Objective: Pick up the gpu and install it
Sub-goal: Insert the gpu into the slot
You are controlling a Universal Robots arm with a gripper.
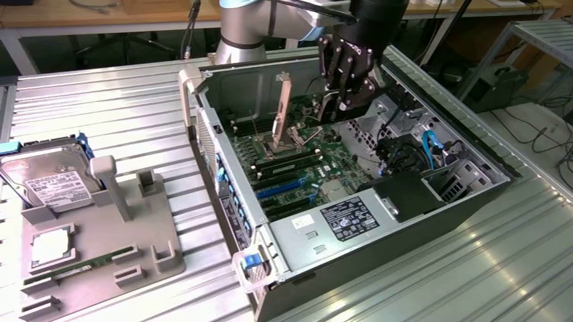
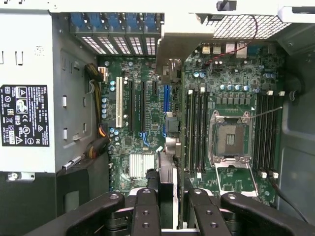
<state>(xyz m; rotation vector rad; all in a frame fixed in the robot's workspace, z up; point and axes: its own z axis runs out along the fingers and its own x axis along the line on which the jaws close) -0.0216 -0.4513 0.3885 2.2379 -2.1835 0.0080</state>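
My gripper (image 1: 345, 94) hangs inside the open computer case (image 1: 201, 121), above the motherboard (image 1: 309, 171). It is shut on the gpu (image 2: 167, 177), a thin black card seen edge-on between the two fingers (image 2: 145, 211). The card's pale metal bracket (image 2: 179, 46) points toward the case's slotted rear wall. The card runs roughly in line with the blue expansion slot (image 2: 166, 105) and hovers above it, apart from the board. In the exterior view the gpu (image 1: 329, 113) shows just below the fingertips, near the memory slots.
The power supply (image 1: 353, 218) fills the case's near end and drive cables (image 1: 430, 151) crowd the exterior view's right. The open CPU socket (image 2: 229, 137) has its frame raised. A grey fixture (image 1: 107, 228) outside holds a hard drive (image 1: 49, 178) and a memory stick (image 1: 85, 265).
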